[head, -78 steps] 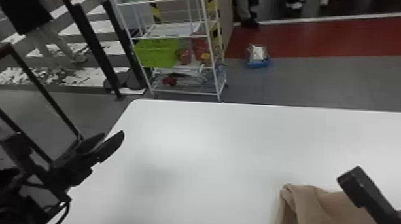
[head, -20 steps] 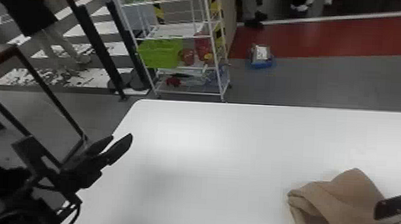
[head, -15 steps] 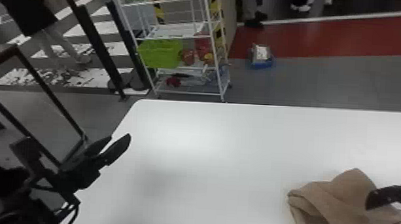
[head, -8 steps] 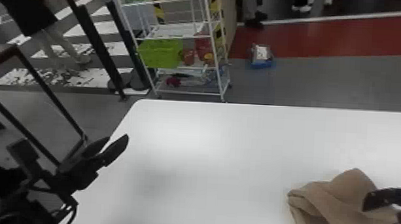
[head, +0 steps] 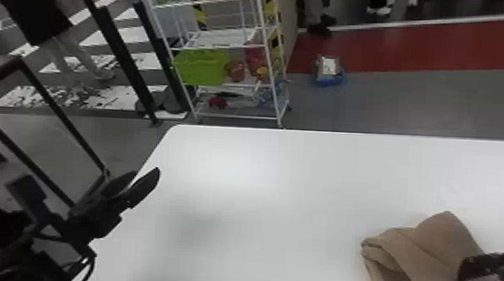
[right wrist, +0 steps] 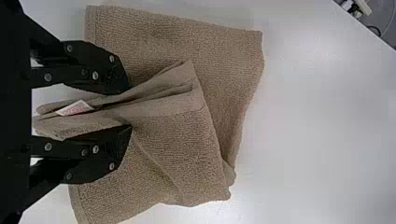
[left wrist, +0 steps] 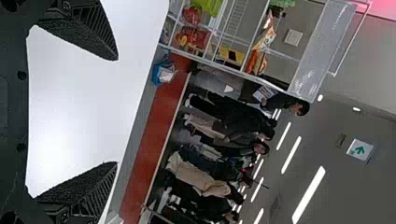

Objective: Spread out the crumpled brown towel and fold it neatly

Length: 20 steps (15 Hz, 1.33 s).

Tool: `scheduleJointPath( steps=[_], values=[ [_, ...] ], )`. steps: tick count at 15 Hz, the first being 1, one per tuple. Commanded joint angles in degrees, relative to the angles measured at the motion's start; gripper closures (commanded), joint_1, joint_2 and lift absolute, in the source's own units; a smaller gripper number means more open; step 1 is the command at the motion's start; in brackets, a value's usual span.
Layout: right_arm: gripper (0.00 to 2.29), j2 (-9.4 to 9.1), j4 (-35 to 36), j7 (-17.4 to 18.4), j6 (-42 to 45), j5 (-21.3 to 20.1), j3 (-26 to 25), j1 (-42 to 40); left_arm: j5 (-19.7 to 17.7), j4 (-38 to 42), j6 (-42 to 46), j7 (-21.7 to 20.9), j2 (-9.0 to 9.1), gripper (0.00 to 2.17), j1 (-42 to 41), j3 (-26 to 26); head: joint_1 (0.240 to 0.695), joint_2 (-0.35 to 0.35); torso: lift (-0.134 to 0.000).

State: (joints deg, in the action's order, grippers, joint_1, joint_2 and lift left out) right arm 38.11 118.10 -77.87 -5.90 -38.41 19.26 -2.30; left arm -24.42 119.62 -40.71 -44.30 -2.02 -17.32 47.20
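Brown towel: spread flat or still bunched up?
Bunched: the brown towel lies in overlapping folds, a gathered part between the right gripper's closing fingers.

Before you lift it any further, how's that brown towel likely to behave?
The brown towel will probably flop and sag, since it already bunches into soft folds. Its ribbed, textured weave suggests decent grip, so slipping seems unlikely.

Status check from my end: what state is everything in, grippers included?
Towel: on the table, partly spread, bunched at the grip, not neatly folded.
Tag: exposed, between the right gripper's fingers.
Right gripper: closing on bunched towel.
Left gripper: open, empty.
Rack: upright, loaded.
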Motion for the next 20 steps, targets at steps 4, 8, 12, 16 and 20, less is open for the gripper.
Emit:
scheduleJointPath(
  steps=[4, 8, 12, 16, 20],
  values=[
    [1.36, -1.46, 0.11, -0.45, -2.50, 5.45, -3.18, 1.94, -0.98, 1.40, 0.49, -1.49, 0.09, 0.09, -1.76, -0.35, 0.695, 0.350, -0.122],
    [1.40, -1.55, 1.96, -0.45, -6.36, 5.28, -2.39, 1.59, -1.24, 2.98, 0.85, -2.55, 0.09, 0.09, -3.43, -0.09, 0.695, 0.350, -0.122],
    [1.06, 0.12, 3.71, -0.45, -6.36, 2.82, -0.46, -1.13, -1.24, 2.98, 1.20, -2.02, 0.09, 0.09, -3.43, -0.35, 0.695, 0.350, -0.122],
    [0.66, 0.39, 3.89, -0.45, -6.72, 1.06, 0.42, -2.27, -1.24, 2.98, 1.20, -1.67, 0.17, 0.09, -3.43, -0.61, 0.695, 0.350, -0.122],
    [0.66, 0.48, 3.80, -0.45, -6.72, 0.18, 1.30, -2.71, -1.24, 2.89, 1.20, -1.58, 0.17, 0.09, -3.43, -0.44, 0.695, 0.350, -0.122]
  ],
)
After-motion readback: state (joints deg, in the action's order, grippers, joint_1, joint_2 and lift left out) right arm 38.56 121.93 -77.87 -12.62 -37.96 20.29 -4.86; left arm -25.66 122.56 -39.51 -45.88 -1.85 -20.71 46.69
